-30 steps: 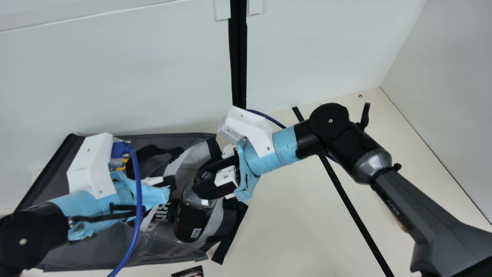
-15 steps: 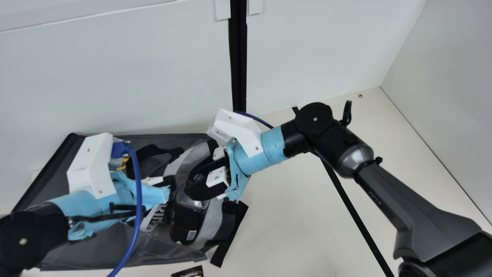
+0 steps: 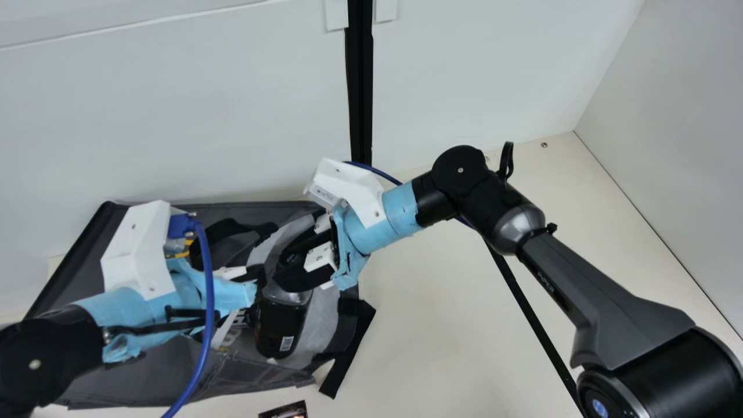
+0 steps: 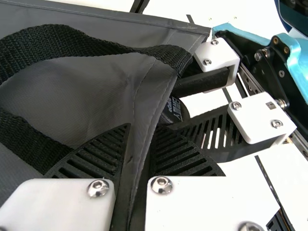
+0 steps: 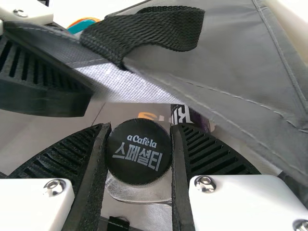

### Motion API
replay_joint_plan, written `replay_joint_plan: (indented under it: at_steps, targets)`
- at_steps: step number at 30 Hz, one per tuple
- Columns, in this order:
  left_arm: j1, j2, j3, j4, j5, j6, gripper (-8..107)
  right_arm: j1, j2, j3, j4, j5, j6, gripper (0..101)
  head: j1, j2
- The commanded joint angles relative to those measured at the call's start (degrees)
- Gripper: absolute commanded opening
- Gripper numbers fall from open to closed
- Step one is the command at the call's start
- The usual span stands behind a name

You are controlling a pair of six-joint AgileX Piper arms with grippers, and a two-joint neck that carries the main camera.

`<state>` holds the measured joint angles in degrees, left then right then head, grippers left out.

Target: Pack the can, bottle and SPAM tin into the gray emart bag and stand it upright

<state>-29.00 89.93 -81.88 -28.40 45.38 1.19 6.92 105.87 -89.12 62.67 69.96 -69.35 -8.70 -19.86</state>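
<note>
One bottle [image 3: 280,332] in right hand [image 3: 284,264], one bag [image 3: 81,267] in left hand [image 3: 259,277]

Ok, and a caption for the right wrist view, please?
The right gripper clasps the bottle by its black cap at the open mouth of the gray bag.

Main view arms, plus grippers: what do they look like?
Left arm and right arm: black joints, light-blue wrist wrap, white bracket, blue cable; the right shows a dark-grey link and silver collar. Left gripper and right gripper: black ribbed fingers, white screwed mounts.
</note>
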Motion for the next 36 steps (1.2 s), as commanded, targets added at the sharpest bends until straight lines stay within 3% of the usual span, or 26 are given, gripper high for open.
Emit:
replay_joint_plan:
  at_steps: [1, 12, 36]
  targets:
    - [0.0, 0.0, 0.0, 0.0, 0.0, 0.0, -8, 0.1, 0.3, -0.6, -0.1, -0.1, 0.3, 0, -1.3, -0.1]
    - [0.0, 0.0, 0.0, 0.0, 0.0, 0.0, -8, 0.3, 1.0, -2.1, -0.6, -0.1, 0.7, 0, -1.3, -0.1]
    - [0.0, 0.0, 0.0, 0.0, 0.0, 0.0, -8, 0.2, -0.3, 0.7, -1.6, -0.1, -2.1, 80, -1.3, -0.1]
